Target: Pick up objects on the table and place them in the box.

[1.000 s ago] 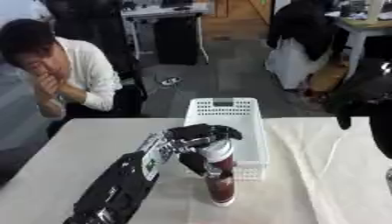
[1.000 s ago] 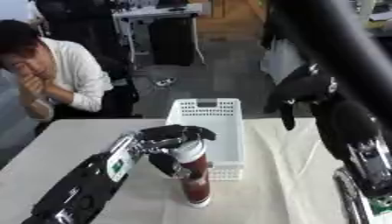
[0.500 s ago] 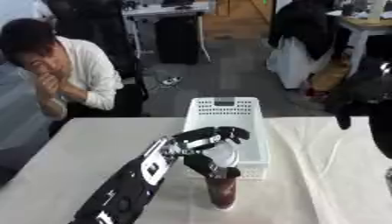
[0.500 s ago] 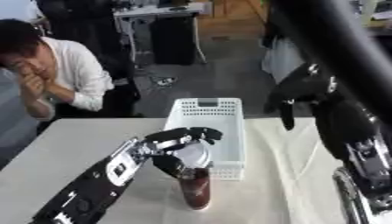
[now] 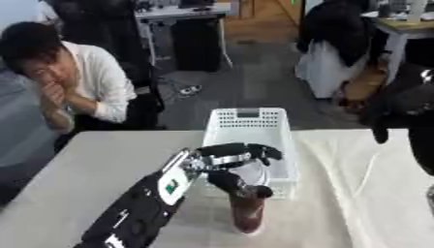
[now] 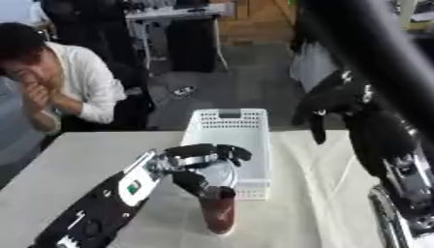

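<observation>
My left hand (image 5: 229,160) sits just below centre frame, fingers spread and arched over the near end of the box, thumb angled down toward the top of the cup. Not closed around anything; the fingers are relaxed and splayed. Can't tell whether the thumb tip touches the cup lid or just hovers at it.

Dark reddish-brown cup (image 5: 247,210) stands upright on the tabletop (image 5: 101,164), lower centre of frame, just in front of the box's near wall. It's outside the box, not in it.

White perforated box (image 5: 247,127) lies lengthwise in mid-frame, long axis running away from me, its near short wall partly hidden behind my fingers. What shows of the interior looks white and bare.

My left forearm (image 5: 140,208) comes in from the lower left, black with a white panel and a small green mark near the wrist.

My right hand (image 6: 326,104) hangs in the air at upper right of the right eye view, well apart from box and cup, fingers curled downward with nothing in them; its arm runs down the right edge.

A pale cloth (image 5: 356,164) covers the right part of the tabletop, wrinkled, next to the box.
</observation>
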Controlling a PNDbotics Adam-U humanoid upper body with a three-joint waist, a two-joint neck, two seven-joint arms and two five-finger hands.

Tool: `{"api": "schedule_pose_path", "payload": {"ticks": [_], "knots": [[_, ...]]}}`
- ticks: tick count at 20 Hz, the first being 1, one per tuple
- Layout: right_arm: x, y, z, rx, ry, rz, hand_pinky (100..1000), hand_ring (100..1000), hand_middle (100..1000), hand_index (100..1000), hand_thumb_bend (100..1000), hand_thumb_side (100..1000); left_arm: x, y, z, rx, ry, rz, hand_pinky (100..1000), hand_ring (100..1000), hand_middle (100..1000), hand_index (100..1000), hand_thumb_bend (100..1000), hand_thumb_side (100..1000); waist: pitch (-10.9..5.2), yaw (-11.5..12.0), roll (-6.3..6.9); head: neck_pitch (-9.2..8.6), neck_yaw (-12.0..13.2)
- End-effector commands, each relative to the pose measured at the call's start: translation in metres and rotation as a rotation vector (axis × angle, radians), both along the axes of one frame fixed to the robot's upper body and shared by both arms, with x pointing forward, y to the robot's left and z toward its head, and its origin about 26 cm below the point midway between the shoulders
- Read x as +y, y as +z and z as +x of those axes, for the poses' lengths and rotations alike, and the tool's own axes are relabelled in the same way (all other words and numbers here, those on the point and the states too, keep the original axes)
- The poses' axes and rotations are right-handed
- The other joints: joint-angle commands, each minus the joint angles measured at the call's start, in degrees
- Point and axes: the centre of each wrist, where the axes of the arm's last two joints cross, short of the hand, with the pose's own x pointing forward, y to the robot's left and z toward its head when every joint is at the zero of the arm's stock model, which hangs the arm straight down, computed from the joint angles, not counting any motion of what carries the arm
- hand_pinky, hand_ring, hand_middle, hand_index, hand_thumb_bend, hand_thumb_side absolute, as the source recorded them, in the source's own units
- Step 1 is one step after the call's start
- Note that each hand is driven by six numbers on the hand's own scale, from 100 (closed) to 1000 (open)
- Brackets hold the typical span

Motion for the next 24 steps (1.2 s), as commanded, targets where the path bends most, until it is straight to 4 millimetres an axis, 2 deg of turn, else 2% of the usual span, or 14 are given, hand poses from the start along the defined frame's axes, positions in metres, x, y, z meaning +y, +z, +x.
{"api": "schedule_pose_path", "payload": {"ticks": [1, 2, 3, 4, 5, 6, 7, 8, 9, 11, 13, 16, 20, 24], "knots": [[0.0, 0.006, -0.003, -0.027, 0.002, -0.008, 190, 493, 544, 691, 105, 950, 0.004, -0.01, -0.002, -0.007, -0.135, 0.25, 644, 766, 1000, 977, 588, 823, -0.06, -0.06, -0.14, -0.6, -0.27], [-0.001, 0.007, -0.003, -0.027, 0.001, -0.008, 190, 493, 544, 691, 105, 950, 0.005, -0.013, -0.002, -0.011, -0.129, 0.27, 632, 762, 1000, 977, 585, 822, -0.05, -0.04, -0.15, -0.58, -0.29], [-0.001, 0.007, -0.003, -0.027, 0.0, -0.008, 190, 493, 544, 691, 105, 950, 0.006, -0.016, -0.002, -0.011, -0.122, 0.279, 421, 672, 964, 947, 491, 795, -0.04, -0.01, -0.17, -0.52, -0.33], [-0.001, 0.007, -0.003, -0.028, -0.001, -0.008, 190, 493, 544, 691, 105, 950, 0.007, -0.019, -0.002, -0.01, -0.118, 0.281, 386, 653, 954, 935, 465, 787, -0.03, 0.01, -0.18, -0.49, -0.36], [-0.001, 0.007, -0.003, -0.028, -0.001, -0.008, 190, 493, 543, 691, 104, 949, 0.008, -0.023, -0.002, -0.006, -0.113, 0.266, 283, 580, 895, 828, 324, 744, -0.03, 0.03, -0.2, -0.49, -0.38], [-0.001, 0.007, -0.003, -0.028, -0.002, -0.007, 190, 493, 543, 691, 104, 949, 0.01, -0.027, -0.003, -0.002, -0.108, 0.244, 239, 547, 862, 745, 291, 734, -0.03, 0.04, -0.21, -0.5, -0.4], [-0.001, 0.007, -0.003, -0.028, -0.003, -0.007, 189, 492, 542, 691, 103, 949, 0.011, -0.031, -0.003, 0.004, -0.106, 0.206, 192, 435, 661, 574, 235, 716, -0.03, 0.05, -0.22, -0.5, -0.42], [-0.001, 0.007, -0.003, -0.029, -0.004, -0.007, 189, 492, 542, 691, 103, 949, 0.012, -0.035, -0.003, 0.012, -0.104, 0.168, 220, 465, 713, 612, 251, 721, -0.04, 0.06, -0.21, -0.5, -0.45], [-0.001, 0.007, -0.003, -0.029, -0.005, -0.006, 189, 493, 539, 691, 103, 949, 0.013, -0.038, -0.004, 0.018, -0.105, 0.124, 100, 263, 479, 399, 146, 688, -0.04, 0.08, -0.22, -0.51, -0.51], [-0.001, 0.007, -0.003, -0.029, -0.006, -0.006, 189, 492, 538, 691, 103, 949, 0.016, -0.042, -0.004, 0.017, -0.106, 0.035, 100, 100, 325, 298, 100, 662, -0.05, 0.1, -0.21, -0.53, -0.61], [-0.001, 0.007, -0.003, -0.029, -0.007, -0.006, 189, 492, 536, 691, 102, 949, 0.018, -0.044, -0.004, 0.004, -0.111, -0.022, 100, 100, 205, 201, 100, 644, -0.06, 0.11, -0.2, -0.56, -0.62], [-0.001, 0.007, -0.003, -0.028, -0.008, -0.005, 189, 492, 535, 691, 100, 949, 0.02, -0.046, -0.005, -0.016, -0.118, -0.08, 100, 100, 132, 161, 100, 650, -0.08, 0.14, -0.19, -0.59, -0.67], [-0.001, 0.007, -0.003, -0.027, -0.01, -0.004, 189, 492, 535, 690, 100, 948, 0.022, -0.048, -0.006, -0.031, -0.115, -0.155, 100, 100, 100, 147, 100, 659, -0.14, 0.17, -0.18, -0.7, -0.73], [-0.001, 0.006, -0.003, -0.025, -0.011, -0.002, 190, 492, 535, 690, 100, 948, 0.025, -0.03, -0.002, -0.07, -0.099, -0.2, 100, 100, 100, 142, 100, 661, -0.27, 0.24, -0.09, -0.59, -0.65]]}}
